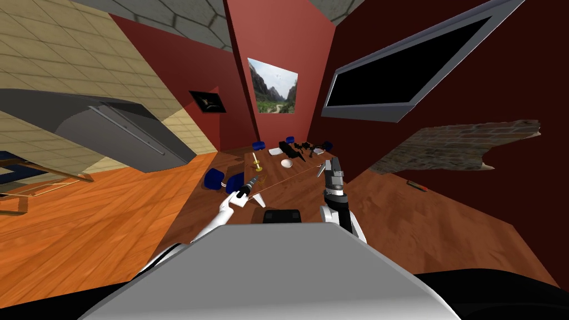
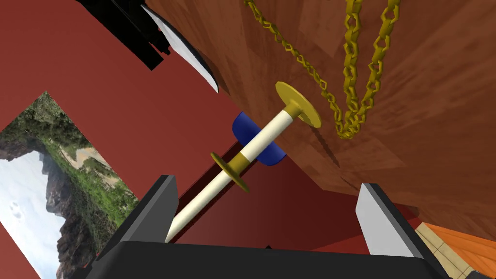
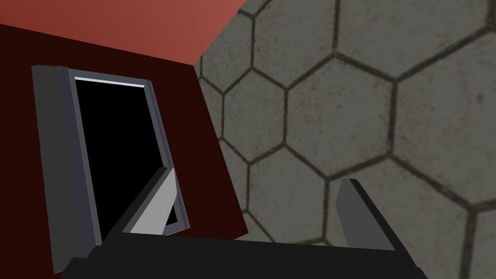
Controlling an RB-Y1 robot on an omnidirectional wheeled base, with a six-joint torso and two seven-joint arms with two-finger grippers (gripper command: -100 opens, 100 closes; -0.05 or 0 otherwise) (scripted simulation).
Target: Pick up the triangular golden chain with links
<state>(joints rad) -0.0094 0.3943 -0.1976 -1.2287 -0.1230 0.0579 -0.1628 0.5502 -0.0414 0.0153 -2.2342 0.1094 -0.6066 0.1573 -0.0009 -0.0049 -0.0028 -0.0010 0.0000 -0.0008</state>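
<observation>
We hold the left gripper [image 2: 265, 218] low over the wooden table [image 2: 436, 126]. Its two fingers [image 2: 378, 218] are spread wide with nothing between them, since the hand has not yet reached anything to close on. The golden chain [image 2: 361, 114] lies flat on the tabletop ahead of this gripper. Its linked strands run together into a sharp corner, and that corner rests just beside the round foot of a candlestick [image 2: 264, 140].

In the head view the left gripper [image 1: 251, 183] reaches in from the table's near edge, with the candlestick [image 1: 256, 161] a little beyond it.

The candlestick probably explains the slanted approach. It stands upright on its gold foot, a white candle with a gold collar, off to the left of the chain's corner. The candle's tip comes close to one finger, and we cannot tell whether they touch. We judge that the hand must pass beside the candle rather than through it, because a tall thing on a small foot tips easily.

The wide opening suits the target. A chain is limp and will sag and slide, so we want both blades to straddle the bunched links near the corner before pinching.

We keep the right gripper [image 1: 332, 166] raised above the table's right side. Its jaws are apart and empty in its own wrist view [image 3: 256, 213], and we take it that the arm is parked there to stay out of the working arm's way.
</observation>
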